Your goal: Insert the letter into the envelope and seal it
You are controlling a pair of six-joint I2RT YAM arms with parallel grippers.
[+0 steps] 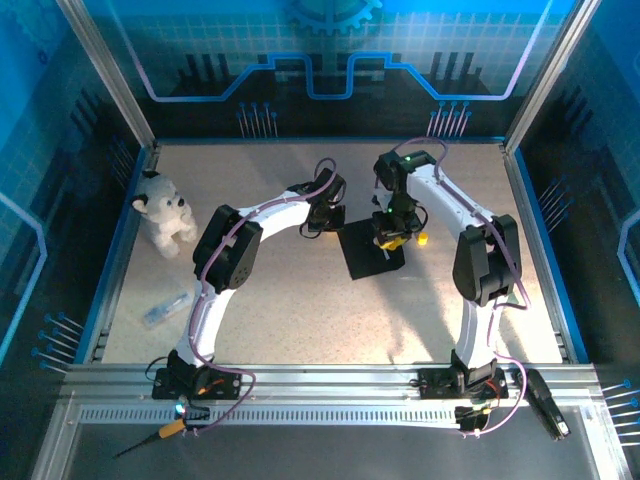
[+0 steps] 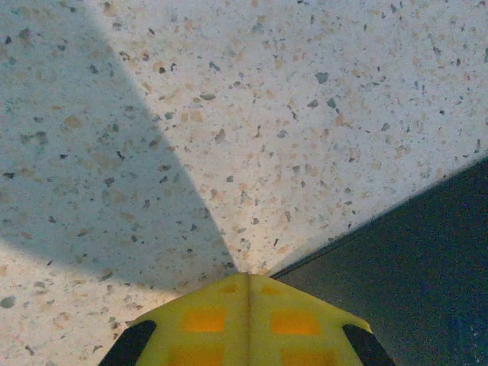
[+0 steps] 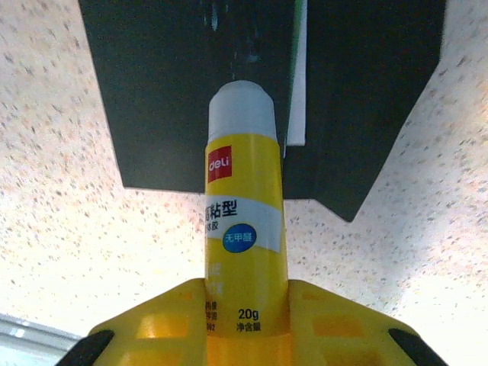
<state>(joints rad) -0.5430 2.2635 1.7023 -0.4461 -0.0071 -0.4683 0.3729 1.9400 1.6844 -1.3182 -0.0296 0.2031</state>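
Observation:
The black envelope (image 1: 372,250) lies flat at the middle of the table. In the right wrist view the envelope (image 3: 168,91) has a white sliver of the letter (image 3: 299,84), green at its edge, showing along a fold. My right gripper (image 3: 245,293) is shut on a yellow glue stick (image 3: 244,191), whose white tip rests on the black paper. From above, the right gripper (image 1: 390,235) stands over the envelope. My left gripper (image 2: 249,276) is shut with nothing in it, its tips on the table right at the envelope's edge (image 2: 412,267); from above it (image 1: 325,215) sits at the envelope's far left side.
A white plush dog (image 1: 165,212) sits at the left. A small clear-blue object (image 1: 165,310) lies near the left front. A small yellow cap (image 1: 422,239) rests just right of the envelope. A screwdriver (image 1: 160,432) and a black tool (image 1: 548,400) lie on the front rail.

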